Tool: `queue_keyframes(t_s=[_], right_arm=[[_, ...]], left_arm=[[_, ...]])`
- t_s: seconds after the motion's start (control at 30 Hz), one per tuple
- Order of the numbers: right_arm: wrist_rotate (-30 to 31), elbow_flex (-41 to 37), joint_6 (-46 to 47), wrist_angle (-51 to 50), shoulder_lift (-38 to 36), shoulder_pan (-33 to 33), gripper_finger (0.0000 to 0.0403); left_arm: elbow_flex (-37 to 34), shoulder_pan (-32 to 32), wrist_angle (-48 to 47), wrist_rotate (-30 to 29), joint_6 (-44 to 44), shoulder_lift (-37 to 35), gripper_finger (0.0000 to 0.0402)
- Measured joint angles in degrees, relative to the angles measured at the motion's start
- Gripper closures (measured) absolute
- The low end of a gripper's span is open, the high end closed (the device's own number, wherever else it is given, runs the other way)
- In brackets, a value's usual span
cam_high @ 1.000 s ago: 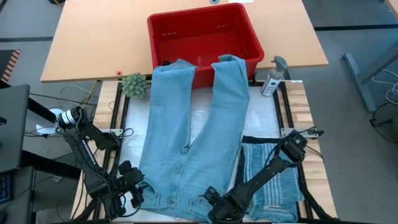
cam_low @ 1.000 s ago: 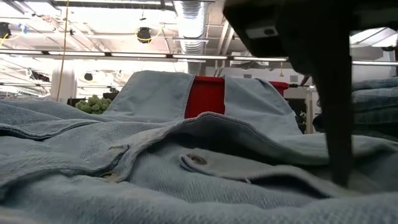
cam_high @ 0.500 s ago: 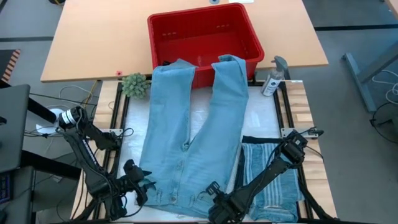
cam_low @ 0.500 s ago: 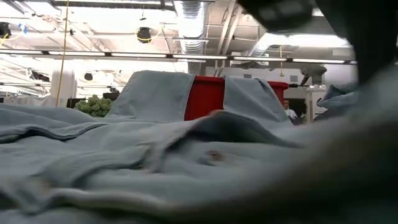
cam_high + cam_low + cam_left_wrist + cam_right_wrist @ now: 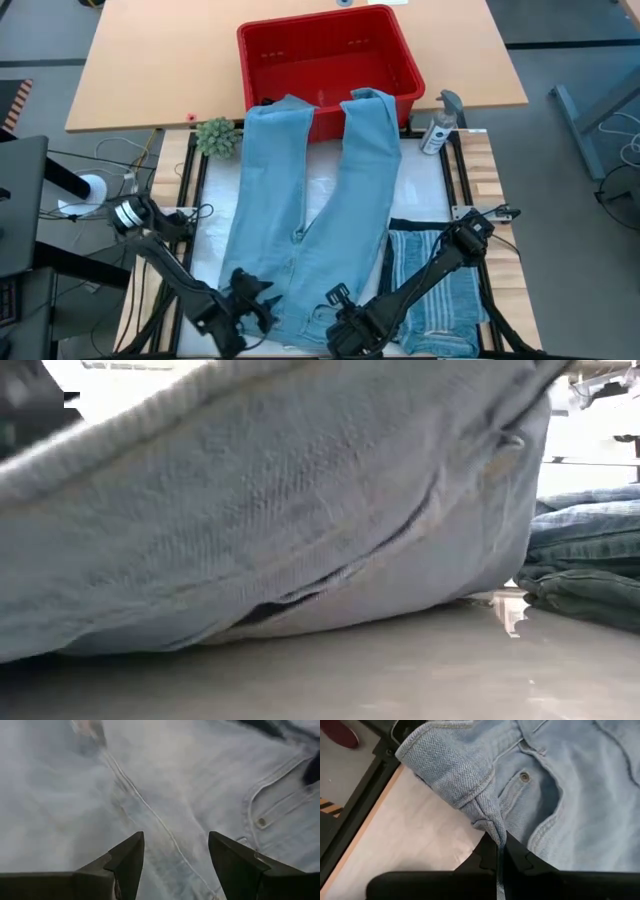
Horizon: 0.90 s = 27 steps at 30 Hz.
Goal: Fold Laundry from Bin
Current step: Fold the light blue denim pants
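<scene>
Jeans: light blue jeans [image 5: 310,215] lie on the desk [image 5: 480,165], legs running to the far side with the cuffs draped over the near rim of the red bin [image 5: 330,60], waistband at the near edge with its right part lifted.
Long axis: near to far, so a fold would carry the waistband away from the arms toward the bin.
Right gripper: the right gripper [image 5: 501,851] is clamped on the waistband edge at the near right corner, a pinch of denim standing up between its fingers.
Left gripper: the left gripper [image 5: 175,855] hangs over the front of the jeans by the fly with its fingers apart, holding nothing.
Nearer arm: only the right one sits at its waistband corner; the left one has yet to take hold.
Other laundry: a folded denim piece [image 5: 440,285] lies just right of the jeans.
</scene>
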Motion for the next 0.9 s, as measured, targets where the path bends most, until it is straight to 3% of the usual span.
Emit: queue_keyframes(t_s=[0.2, 0.47, 0.67, 0.8, 0.9], right_arm=[[1.21, 3.55, 0.55, -2.92, -0.01, 0.04, 0.0375], [3.87, 11.41, -0.24, -7.23, -0.09, -0.92, 0.0375], [4.24, 12.72, -1.72, -7.03, -0.20, -3.05, 0.0375], [4.28, 12.72, -5.90, -4.95, -0.20, -4.53, 0.0375], [4.29, 12.72, -9.00, -1.44, -0.20, -5.56, 0.0375]], left_arm=[[0.32, 2.49, 6.79, 10.02, -1.19, 8.71, 0.0191], [1.06, 2.21, 7.81, 11.18, -2.14, 9.73, 0.0191], [5.43, 2.11, 6.63, 5.39, 5.46, -0.68, 0.0191], [7.53, 2.08, 2.03, 5.80, 12.17, -8.95, 0.0191], [8.64, 0.17, -4.37, 5.76, 9.24, -13.97, 0.0191]])
